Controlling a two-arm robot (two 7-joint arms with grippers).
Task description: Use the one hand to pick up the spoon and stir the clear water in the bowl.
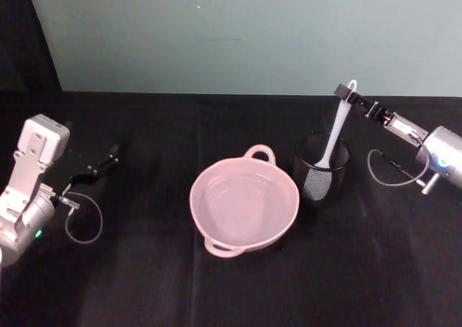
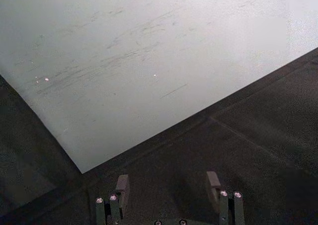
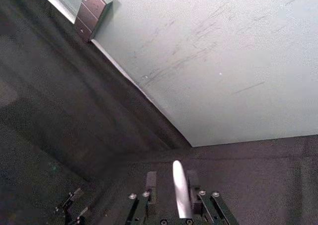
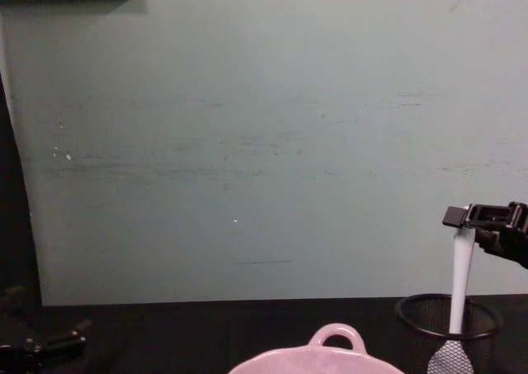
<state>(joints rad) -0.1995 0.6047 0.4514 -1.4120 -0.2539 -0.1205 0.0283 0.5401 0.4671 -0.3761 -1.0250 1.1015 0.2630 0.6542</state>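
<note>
Tabletop [image 1: 144,284]: black, running back to a pale green wall [image 1: 238,31] along its far edge.

Bowl [image 1: 198,197]: pale pink and round, upright at the middle of the tabletop. One looped handle on its rim faces the far edge and a second faces the near edge. In the chest view its rim and far handle [image 4: 337,334] rise from the bottom of the picture.

Wire-mesh cup [image 1: 339,175]: black, upright, just beside the bowl on the side toward the right edge and a little nearer the far edge. I cannot tell whether the cup and the bowl touch.

Spoon [image 1: 336,133]: white, standing in the wire-mesh cup with its flat head down inside. Its handle leans up and out toward the far right. From the chest view the handle [image 4: 459,283] rises well above the cup's rim [image 4: 417,324].

Right gripper [image 1: 348,94]: reaches in from the right edge, held above the cup at the top end of the spoon's handle. In the right wrist view its fingers [image 3: 193,180] are drawn in close around the handle [image 3: 182,195], which stands between them with its rounded tip poking past. The chest view shows the gripper [image 4: 462,219] at the handle's very top.

Left gripper [image 1: 108,156]: low over the tabletop near the left edge, well apart from the bowl. Its fingers [image 2: 122,185] are spread wide with nothing between them.
</note>
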